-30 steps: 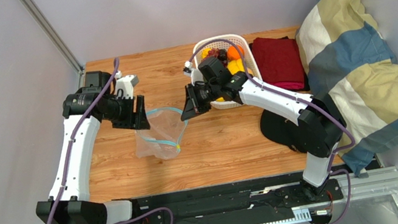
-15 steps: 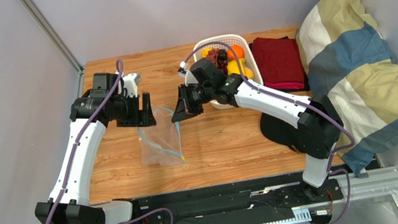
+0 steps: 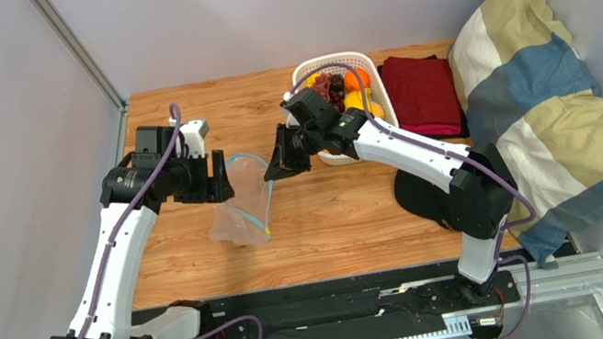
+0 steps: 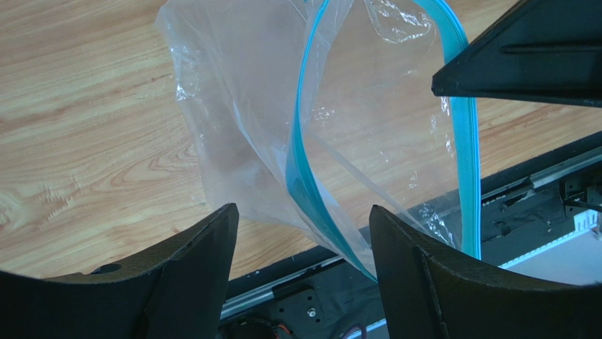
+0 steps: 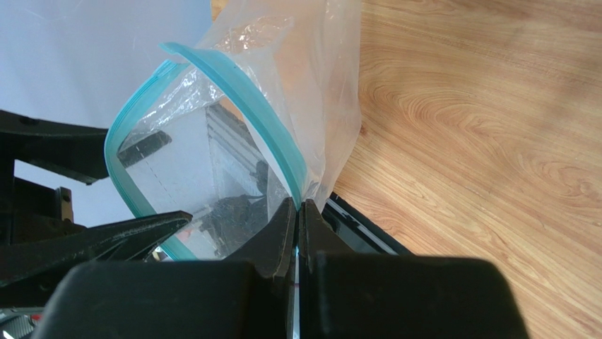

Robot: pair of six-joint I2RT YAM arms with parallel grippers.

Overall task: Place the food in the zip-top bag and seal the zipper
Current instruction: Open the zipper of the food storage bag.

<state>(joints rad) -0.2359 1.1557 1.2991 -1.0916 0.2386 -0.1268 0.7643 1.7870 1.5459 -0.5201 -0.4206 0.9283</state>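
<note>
The clear zip-top bag [image 3: 239, 218] hangs over the wooden table with its mouth partly spread. My right gripper [image 5: 297, 203] is shut on one side of the teal zipper [image 5: 261, 120] and holds the bag up. The left gripper [image 4: 302, 212] is open. The other side of the zipper [image 4: 304, 162] runs through the gap between its fingers, close to the right finger [image 4: 438, 282], and is not pinched. In the top view the two grippers face each other, left [image 3: 219, 182] and right [image 3: 276, 172]. The food [image 3: 347, 87] lies in the white basket [image 3: 332, 58].
A folded dark red cloth [image 3: 420, 92] lies right of the basket. A black object [image 3: 422, 195] sits beside the right arm. A large blue and cream pillow [image 3: 548, 117] leans against the right wall. Bare wood shows near the bag [image 3: 340, 209].
My right gripper has carried its edge of the bag slightly leftward. The left gripper has barely moved, but its jaws have widened slightly.
</note>
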